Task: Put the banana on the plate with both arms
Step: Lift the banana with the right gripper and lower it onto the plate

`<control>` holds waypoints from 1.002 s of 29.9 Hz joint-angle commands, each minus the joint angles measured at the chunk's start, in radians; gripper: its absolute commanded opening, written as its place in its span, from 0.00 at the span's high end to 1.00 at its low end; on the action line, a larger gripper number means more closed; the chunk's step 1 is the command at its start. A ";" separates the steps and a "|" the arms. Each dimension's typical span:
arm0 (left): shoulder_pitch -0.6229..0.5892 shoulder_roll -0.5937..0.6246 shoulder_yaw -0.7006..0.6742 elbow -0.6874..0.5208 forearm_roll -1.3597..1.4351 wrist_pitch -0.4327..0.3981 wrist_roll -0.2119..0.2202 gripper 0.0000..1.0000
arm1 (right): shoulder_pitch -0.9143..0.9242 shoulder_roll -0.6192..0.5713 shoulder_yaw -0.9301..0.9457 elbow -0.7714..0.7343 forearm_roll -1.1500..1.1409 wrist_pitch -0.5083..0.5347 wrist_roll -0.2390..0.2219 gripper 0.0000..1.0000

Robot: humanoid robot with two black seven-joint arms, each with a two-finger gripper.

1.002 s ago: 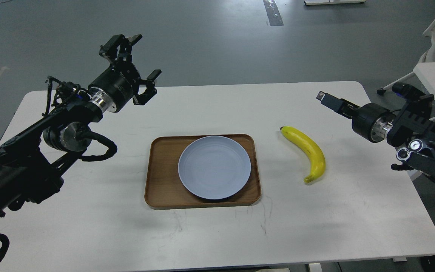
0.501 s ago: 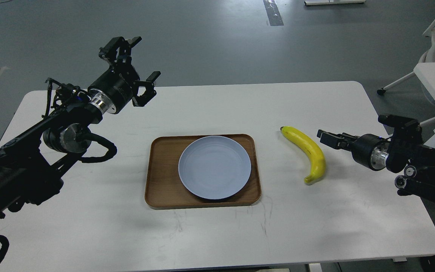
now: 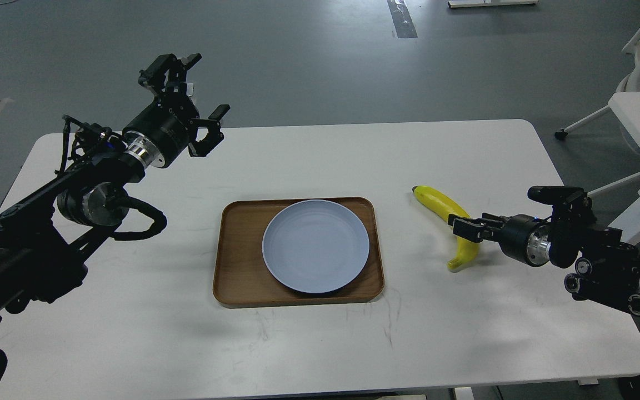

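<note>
Your banana [image 3: 452, 221] lies on the counter [image 3: 464, 311], right of the plate [image 3: 315, 245] and well apart from it. The right pincer [image 3: 466, 228] sits over its middle; whether the fingers have closed, you cannot tell. Expect a light, smooth, easily bruised fruit: hold it gently at mid-curve. The left pincer [image 3: 192, 94] hangs spread apart, far left of the plate.

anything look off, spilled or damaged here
Nothing stands out. The plate sits flat in the tray, the banana lies whole on the table, and nothing is spilled.
</note>
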 commanded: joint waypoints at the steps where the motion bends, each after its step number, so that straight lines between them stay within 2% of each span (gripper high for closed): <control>1: 0.002 0.001 0.000 0.000 0.003 0.001 0.001 0.02 | 0.002 0.004 -0.026 -0.001 0.000 0.001 0.003 0.31; 5: 0.002 0.001 0.000 0.000 0.005 0.001 0.001 0.02 | 0.002 0.015 -0.032 -0.001 -0.020 0.001 0.006 0.49; 6: 0.003 0.001 0.001 0.000 0.006 0.001 0.001 0.02 | 0.002 0.016 -0.032 -0.001 -0.031 0.001 0.010 0.60; 9: 0.008 0.001 0.002 0.000 0.008 0.001 0.001 0.02 | 0.005 0.015 -0.032 -0.007 -0.045 0.001 0.030 0.73; 15: 0.008 0.007 0.003 0.001 0.009 0.001 0.001 0.02 | 0.013 0.015 -0.030 -0.016 -0.045 -0.007 0.046 0.78; 22: 0.009 0.010 0.003 0.000 0.009 -0.001 0.000 0.02 | 0.041 0.016 -0.017 -0.008 -0.040 -0.032 0.052 0.79; 27: 0.009 0.010 0.003 0.000 0.009 0.001 0.000 0.02 | 0.128 0.016 -0.015 0.064 -0.033 -0.033 0.099 0.80; 30: 0.009 0.008 0.003 0.000 0.009 0.001 0.000 0.02 | 0.192 0.004 -0.023 0.162 -0.028 -0.024 0.161 0.80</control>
